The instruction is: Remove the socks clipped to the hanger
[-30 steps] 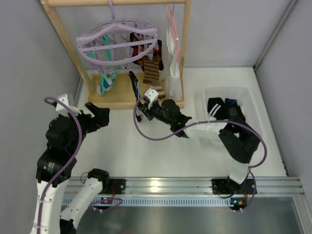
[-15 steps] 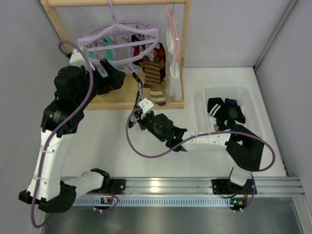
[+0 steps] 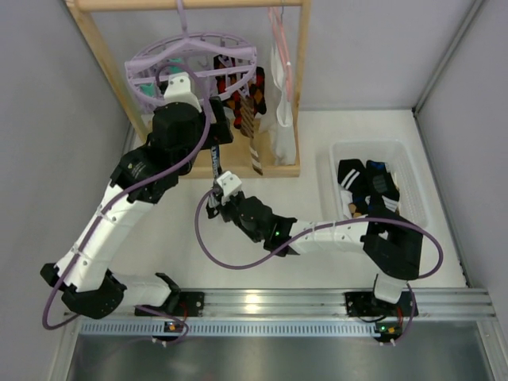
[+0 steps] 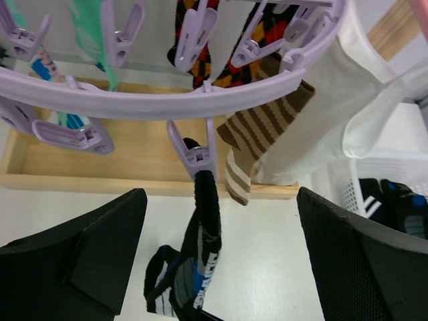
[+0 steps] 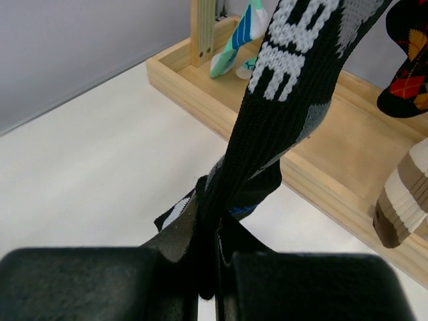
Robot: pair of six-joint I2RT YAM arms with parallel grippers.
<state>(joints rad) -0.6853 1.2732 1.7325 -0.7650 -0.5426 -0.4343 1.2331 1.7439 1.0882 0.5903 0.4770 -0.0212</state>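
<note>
The lavender hanger (image 3: 194, 48) hangs from the wooden rack's top bar. A black-and-blue sock (image 4: 204, 254) hangs from one of its clips (image 4: 195, 150). My left gripper (image 4: 221, 261) is open, its fingers wide on either side of that sock just below the clip; in the top view it is at the ring (image 3: 218, 131). My right gripper (image 5: 208, 267) is shut on the lower part of the same sock (image 5: 281, 120), holding it taut above the table (image 3: 214, 198). A brown-and-cream striped sock (image 4: 264, 140), a black diamond sock (image 4: 234, 47) and a teal sock (image 4: 93, 33) stay clipped.
The wooden rack (image 3: 103, 55) has a base tray (image 5: 334, 154) under the hanger. A white garment (image 3: 282, 119) on a pink wire hanger (image 3: 279, 40) hangs to the right. A white bin (image 3: 381, 151) at right holds dark socks (image 3: 365, 186).
My left arm has swung up from the table's left side to the hanger, open around the clipped sock. My right gripper has moved a little left and nearer, still shut on the sock.
</note>
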